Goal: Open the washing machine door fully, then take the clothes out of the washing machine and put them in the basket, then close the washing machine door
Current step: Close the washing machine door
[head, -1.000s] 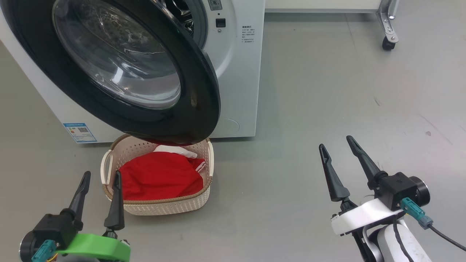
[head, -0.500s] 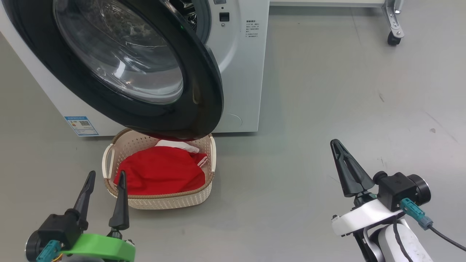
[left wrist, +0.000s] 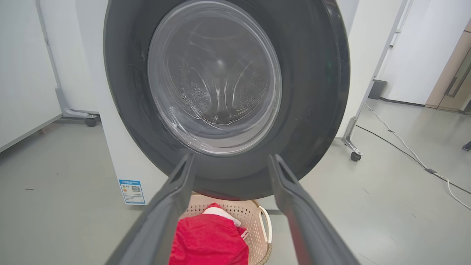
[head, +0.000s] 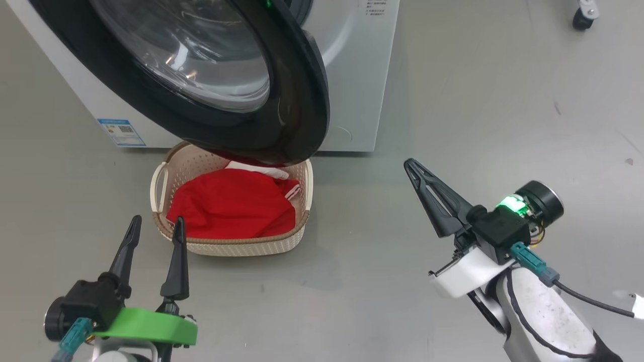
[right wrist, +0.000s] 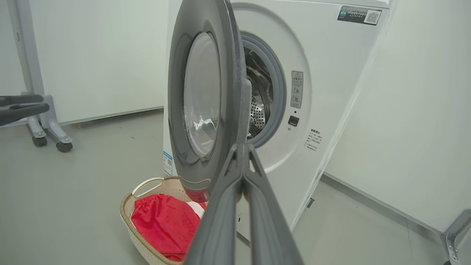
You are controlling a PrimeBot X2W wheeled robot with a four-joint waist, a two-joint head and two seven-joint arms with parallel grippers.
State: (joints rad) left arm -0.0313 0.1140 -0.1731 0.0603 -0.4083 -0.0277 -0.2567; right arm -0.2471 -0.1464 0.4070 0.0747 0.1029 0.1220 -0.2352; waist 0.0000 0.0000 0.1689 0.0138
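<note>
The washing machine [head: 352, 75] stands at the back with its washing machine door [head: 297, 115] swung out over the far end of the basket [head: 241, 249]. Red clothes [head: 231, 206] with white trim lie in the basket. My left gripper [head: 157, 221] is open and empty, just in front of the basket's near left corner. My right gripper [head: 409, 164] is shut on nothing, off to the right of the basket, pointing toward the door's edge. In the right wrist view the shut gripper [right wrist: 243, 145] lines up with the door [right wrist: 176, 110] rim, and the steel drum [right wrist: 257, 106] shows behind.
A white frame on casters [head: 583, 15] stands at the far right, with its leg [left wrist: 353, 147] and a floor cable [left wrist: 404, 151] in the left wrist view. Another caster stand [right wrist: 55, 136] is left of the machine. Grey floor spreads to the right.
My right gripper has shut and swung left and forward, toward the door's edge. The head camera has shifted, so the whole scene sits higher and further right. The left gripper stays open.
</note>
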